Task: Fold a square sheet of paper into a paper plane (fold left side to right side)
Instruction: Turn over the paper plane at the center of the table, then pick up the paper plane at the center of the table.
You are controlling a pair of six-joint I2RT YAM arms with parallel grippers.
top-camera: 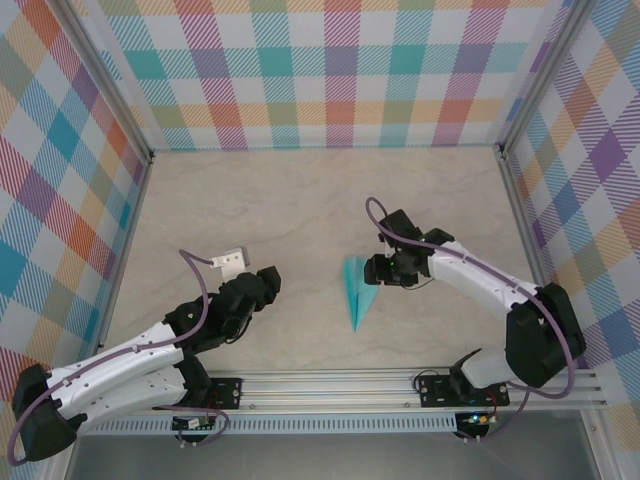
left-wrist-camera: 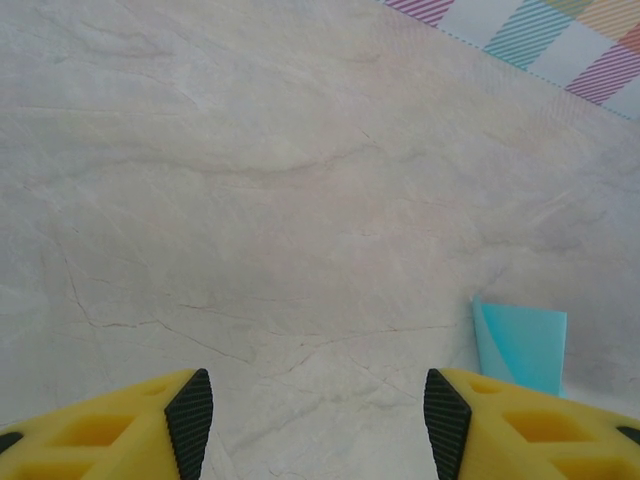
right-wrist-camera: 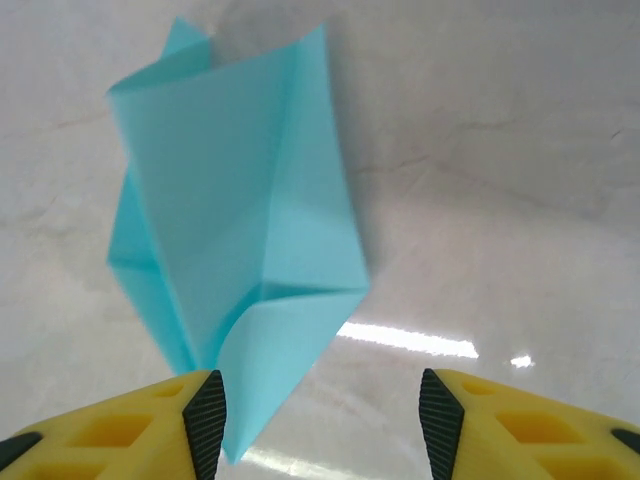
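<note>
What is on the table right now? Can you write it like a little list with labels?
paper: turquoise paper plane, folded into a pointed dart, lying on the table
plane's point: toward the arm bases
left gripper: open, nothing between its fingers, off to the plane's side
right gripper: open, close to the plane, not pinching it
walls: colourful checks

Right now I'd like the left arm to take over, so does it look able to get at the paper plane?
Probably yes. Bare table lies between the open left claw and the paper plane; the open right claw sits on the plane's other side, not in between.
</note>
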